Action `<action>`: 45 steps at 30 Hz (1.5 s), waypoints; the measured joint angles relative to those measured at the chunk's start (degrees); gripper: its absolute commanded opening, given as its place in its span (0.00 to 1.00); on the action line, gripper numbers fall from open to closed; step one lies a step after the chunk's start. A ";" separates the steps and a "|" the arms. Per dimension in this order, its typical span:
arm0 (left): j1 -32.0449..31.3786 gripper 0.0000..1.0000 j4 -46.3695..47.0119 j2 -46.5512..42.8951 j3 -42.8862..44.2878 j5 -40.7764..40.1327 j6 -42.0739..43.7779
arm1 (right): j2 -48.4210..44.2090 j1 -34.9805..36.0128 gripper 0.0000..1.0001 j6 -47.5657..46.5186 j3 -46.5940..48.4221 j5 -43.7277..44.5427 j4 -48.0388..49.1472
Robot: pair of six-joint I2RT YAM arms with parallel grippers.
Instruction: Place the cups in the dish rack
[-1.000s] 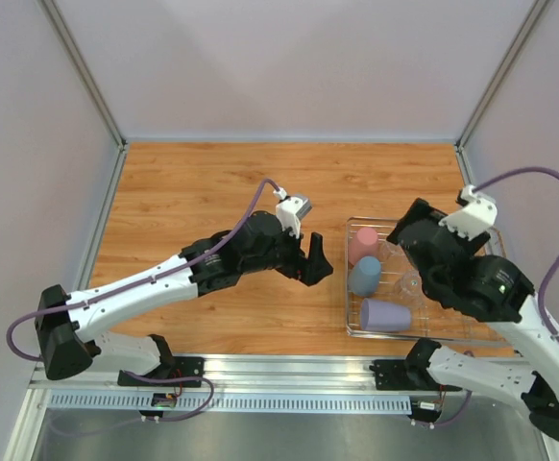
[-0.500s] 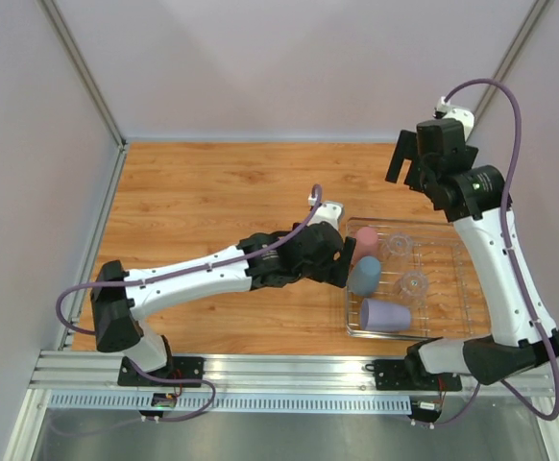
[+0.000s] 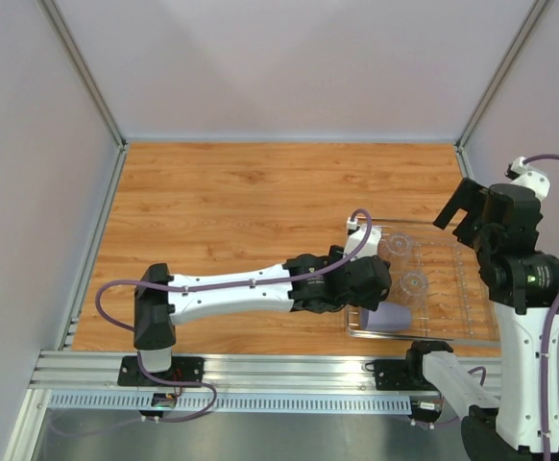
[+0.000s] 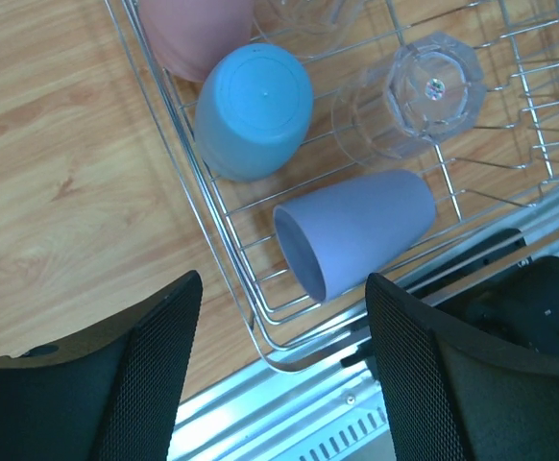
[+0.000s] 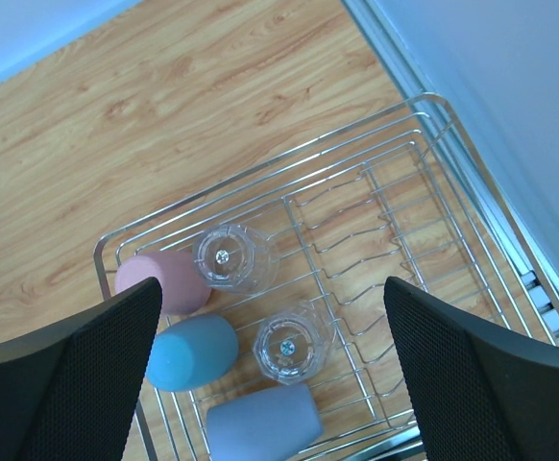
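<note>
Lavender cup [image 4: 356, 230] lies on its side in the dish rack [image 4: 227, 274] beside the blue cup [image 4: 255, 106]; both the left tool [image 4: 281, 307] and right tool [image 5: 272, 298] hang released and empty, with the left tool moving down toward the lavender cup.

Pink cup [image 5: 155, 283], blue cup [image 5: 191, 352] and lavender cup [image 5: 265, 423]; two clear glass tumblers [image 5: 233, 257]; a silver wire dish rack [image 5: 404, 240]; the tabletop [image 5: 212, 106] is orange-brown wood grain with darker streaks.
</note>
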 measured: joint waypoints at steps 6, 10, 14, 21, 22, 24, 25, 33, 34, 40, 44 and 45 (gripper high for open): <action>-0.85 0.72 -1.11 3.39 1.14 0.04 -3.41 | -1.25 0.00 1.00 0.02 -2.67 -1.66 -1.18; -1.79 0.69 0.15 3.69 1.14 1.70 -6.86 | -2.51 0.00 1.00 0.44 -2.89 -2.16 -1.70; -2.51 0.68 1.27 5.38 1.16 2.56 -11.37 | -3.87 0.00 1.00 0.79 -3.15 -2.38 -1.68; -2.86 0.67 1.55 9.40 1.14 1.44 -20.11 | -5.70 0.00 1.00 1.53 -5.35 -3.02 -1.84; -2.86 0.67 1.55 9.86 1.14 1.27 -21.09 | -5.77 0.02 1.00 1.64 -5.55 -3.06 -1.84; -2.89 0.67 1.68 10.43 1.01 0.94 -22.69 | -5.99 0.02 1.00 1.77 -5.75 -3.21 -1.92; -2.89 0.67 2.19 10.47 0.55 0.79 -23.43 | -6.12 0.02 1.00 1.81 -5.79 -3.21 -1.95; -2.89 0.57 11.19 10.05 -6.84 0.11 -26.40 | -7.74 0.07 1.00 2.19 -6.12 -3.17 -2.34; -2.89 0.57 11.89 10.05 -7.10 0.11 -26.38 | -7.87 0.07 1.00 2.19 -6.23 -3.17 -2.47; -2.97 0.46 19.04 9.77 -9.99 0.04 -26.03 | -8.17 0.07 1.00 2.34 -6.32 -3.15 -3.52; -3.02 0.29 22.10 9.27 -11.26 -0.48 -25.03 | -8.55 0.07 1.00 2.38 -6.32 -3.08 -4.07; -3.02 0.27 23.30 8.90 -11.67 -0.63 -24.72 | -8.63 0.07 1.00 2.38 -6.32 -3.04 -4.09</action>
